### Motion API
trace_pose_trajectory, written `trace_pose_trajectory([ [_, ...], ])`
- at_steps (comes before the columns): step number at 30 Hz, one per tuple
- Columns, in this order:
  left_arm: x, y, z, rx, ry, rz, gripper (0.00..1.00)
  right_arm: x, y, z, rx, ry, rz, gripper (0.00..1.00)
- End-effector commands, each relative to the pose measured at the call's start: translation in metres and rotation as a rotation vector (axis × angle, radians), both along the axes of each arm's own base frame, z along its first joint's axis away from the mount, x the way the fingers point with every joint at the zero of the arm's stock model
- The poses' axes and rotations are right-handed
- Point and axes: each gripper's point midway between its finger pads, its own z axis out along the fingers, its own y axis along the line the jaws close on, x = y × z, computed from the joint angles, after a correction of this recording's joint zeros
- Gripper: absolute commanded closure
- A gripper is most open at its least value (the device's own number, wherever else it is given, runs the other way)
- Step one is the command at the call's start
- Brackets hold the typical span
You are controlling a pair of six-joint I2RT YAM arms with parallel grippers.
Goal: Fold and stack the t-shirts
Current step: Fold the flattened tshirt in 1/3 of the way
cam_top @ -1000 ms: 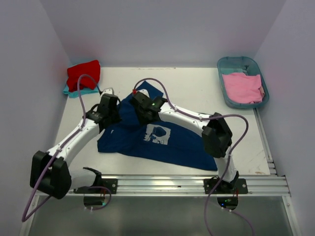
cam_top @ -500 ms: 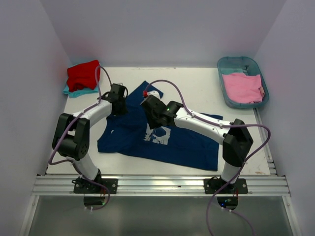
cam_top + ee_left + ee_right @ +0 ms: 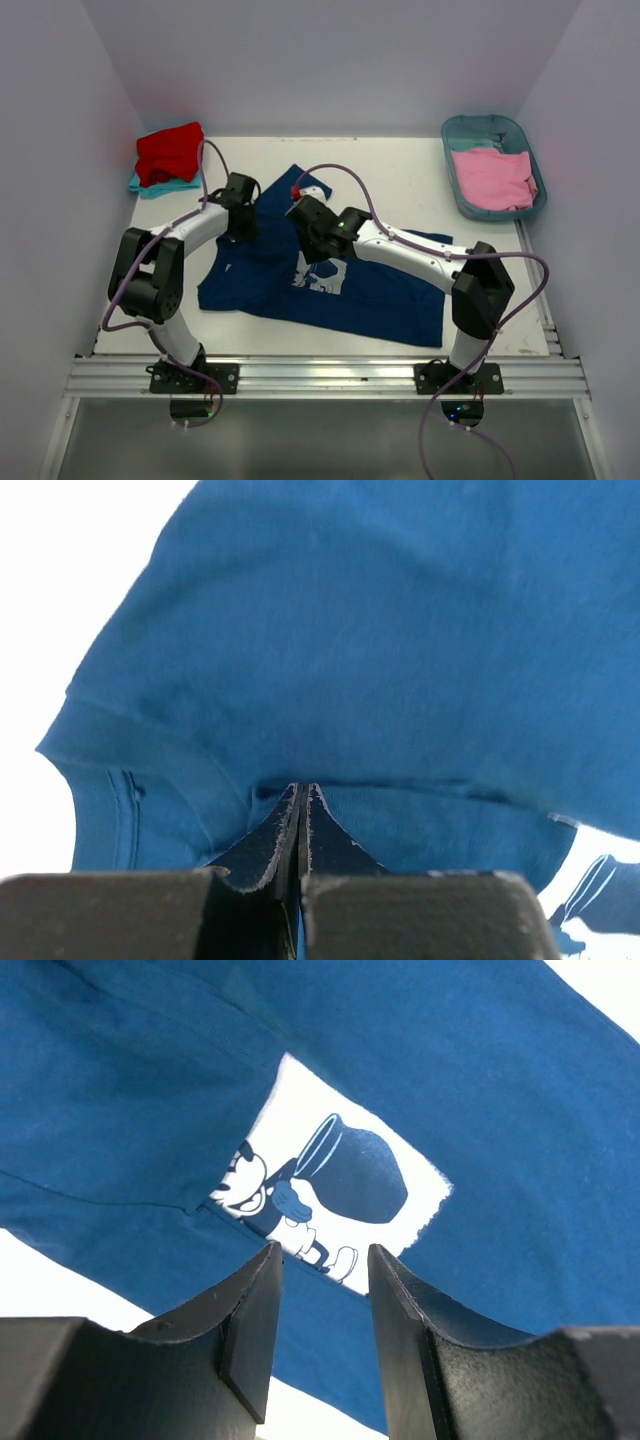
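The navy t-shirt [image 3: 372, 287] lies spread on the table's middle, its pale mouse print [image 3: 322, 273] facing up. My left gripper [image 3: 244, 218] is at the shirt's upper left part. In the left wrist view it [image 3: 302, 792] is shut and empty over the navy cloth [image 3: 400, 660]. My right gripper [image 3: 318, 245] hovers over the print, and in the right wrist view it [image 3: 322, 1260] is open and empty above the print [image 3: 340, 1180]. A red t-shirt [image 3: 170, 150] lies on a teal one [image 3: 150, 185] at the far left. A pink t-shirt [image 3: 492, 178] lies in the tub.
The teal plastic oval tub [image 3: 495, 128] stands at the far right corner. White walls close in the table on three sides. A metal rail [image 3: 330, 375] runs along the near edge by the arm bases.
Over the last second both arms changed pose: the left elbow lifted and its gripper moved a little farther back and right; the right gripper moved slightly towards the print. Little moved in the last half second.
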Motion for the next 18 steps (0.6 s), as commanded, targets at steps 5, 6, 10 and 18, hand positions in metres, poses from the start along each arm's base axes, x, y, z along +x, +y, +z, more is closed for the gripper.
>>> trace_pose_trajectory([
  [5, -0.031, 0.002, 0.009, -0.041, 0.015, -0.022, 1.00, 0.008, -0.003, 0.017, 0.022, -0.069, -0.027, 0.57],
  [6, -0.033, 0.003, 0.010, -0.038, 0.016, -0.024, 1.00, 0.008, -0.003, 0.017, 0.022, -0.068, -0.029, 0.57],
  [10, -0.042, 0.002, 0.008, -0.050, 0.029, -0.031, 1.00, 0.009, -0.003, 0.015, 0.019, -0.067, -0.031, 0.57],
  [18, -0.057, 0.003, -0.001, -0.062, 0.051, -0.034, 1.00, 0.008, -0.004, 0.015, 0.016, -0.066, -0.035, 0.57],
])
